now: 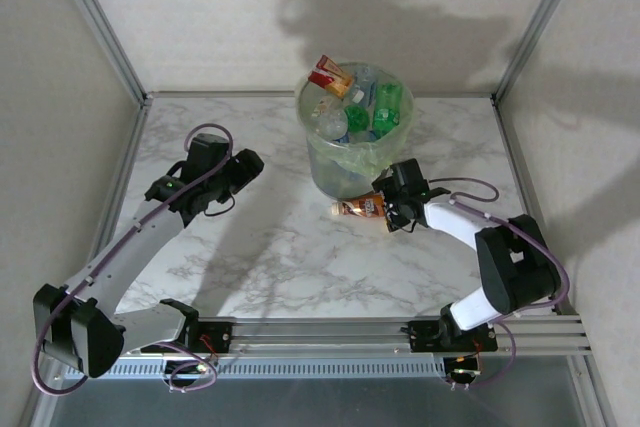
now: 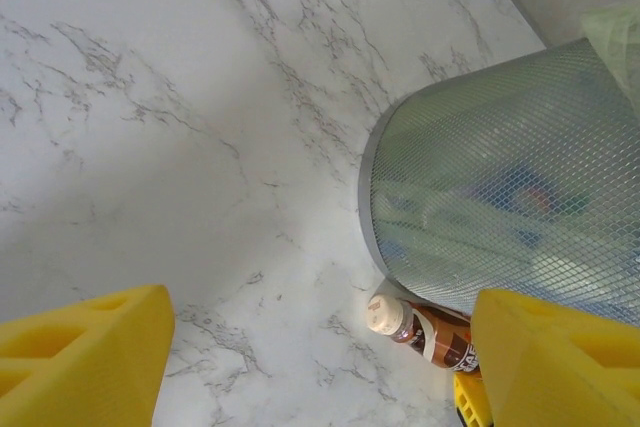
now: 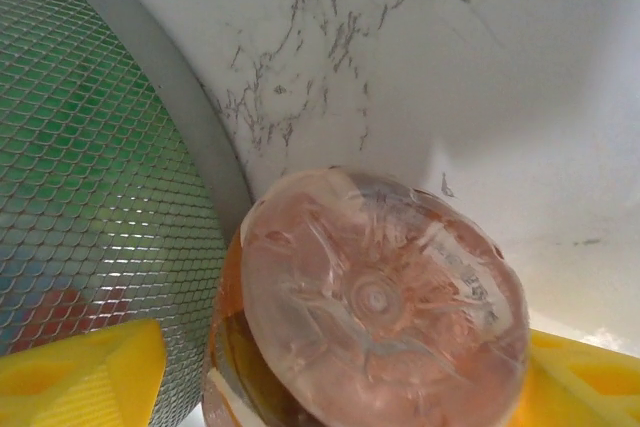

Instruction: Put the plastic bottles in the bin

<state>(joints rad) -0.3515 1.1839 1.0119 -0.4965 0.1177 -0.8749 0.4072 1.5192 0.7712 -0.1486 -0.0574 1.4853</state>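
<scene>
The bin (image 1: 325,172) is the big story here: a round mesh-walled tub lined with a pale-green bag (image 1: 366,160), standing toward the back of the marble table (image 1: 270,247) and packed to the rim with plastic bottles (image 1: 350,112). On top of the heap, a red-and-orange labelled one (image 1: 330,77) pokes up over the far-left edge and a green bottle (image 1: 388,107) sits on the right side. Crumpled clear ones (image 1: 333,123) with flecks of blue label are jammed in between. One straggler is out on the table: an orange-brown labelled bottle (image 1: 358,208) lying on its side right against the foot of the bin, on the near side. Its cream cap (image 2: 382,315) points left and its base faces the right gripper (image 1: 386,209). That gripper is down at table level with its yellow fingers (image 3: 80,372) set wide, one on each side of the bottle's ribbed base, which looms large in the right wrist camera with the mesh wall just beside it. The pads aren't actually pinching the bottle yet, merely flanking it. On the other side, the left gripper (image 1: 248,163) hangs above bare marble well to the left of the bin. Its fingers (image 2: 90,357) are spread apart with nothing between them, facing the bin wall and the bottle's capped end.
</scene>
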